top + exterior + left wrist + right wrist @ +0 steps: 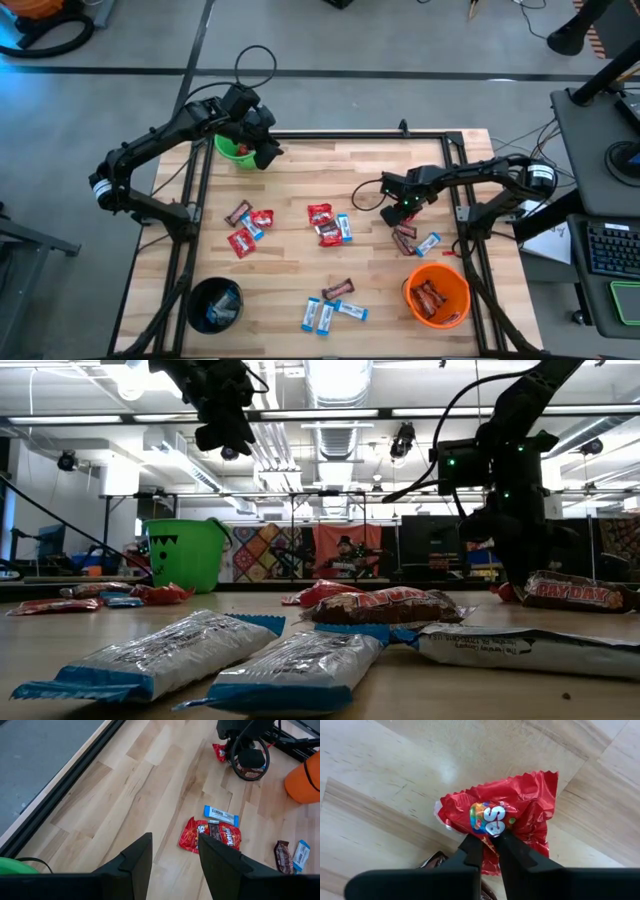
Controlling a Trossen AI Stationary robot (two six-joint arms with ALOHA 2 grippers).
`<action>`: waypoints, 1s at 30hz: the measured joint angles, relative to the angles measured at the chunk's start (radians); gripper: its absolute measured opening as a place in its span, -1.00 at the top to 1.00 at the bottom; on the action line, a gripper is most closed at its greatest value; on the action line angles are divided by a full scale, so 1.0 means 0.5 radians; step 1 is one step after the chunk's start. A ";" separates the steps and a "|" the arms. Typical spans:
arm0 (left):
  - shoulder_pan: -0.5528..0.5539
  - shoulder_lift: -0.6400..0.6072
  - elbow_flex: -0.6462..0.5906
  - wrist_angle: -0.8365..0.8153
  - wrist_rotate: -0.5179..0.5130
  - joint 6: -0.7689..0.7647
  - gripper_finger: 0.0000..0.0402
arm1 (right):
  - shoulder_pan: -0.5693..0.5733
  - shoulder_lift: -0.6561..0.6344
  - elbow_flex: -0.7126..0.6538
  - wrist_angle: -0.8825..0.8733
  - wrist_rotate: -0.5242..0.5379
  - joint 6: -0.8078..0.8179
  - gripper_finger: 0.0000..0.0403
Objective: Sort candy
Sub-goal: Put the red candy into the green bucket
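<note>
Candy sorting under way on your pale wooden bench (300, 280): at three o'clock, your right hand (489, 845) pinches a crinkled red candy packet (520, 810) between nearly closed fingers, down on the boards beside a dark brown bar (403, 240). At eleven o'clock, your left hand (175, 865) hangs empty, fingers spread, above the green plastic bucket (232, 150). Loose red, blue-and-white and brown candies (328, 224) lie mid-bench; the orange bucket (437, 294) at five o'clock holds brown bars.
</note>
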 joint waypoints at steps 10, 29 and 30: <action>0.000 0.000 -0.001 0.000 0.000 0.002 0.29 | -0.002 -0.268 -0.013 0.021 0.008 0.166 0.89; -0.003 0.005 -0.001 0.087 0.150 0.153 0.29 | 0.003 -0.752 -0.014 0.766 -0.067 0.505 0.90; -0.003 0.005 -0.001 0.114 0.183 0.158 0.29 | 0.004 -0.759 -0.014 0.856 -0.079 0.519 0.90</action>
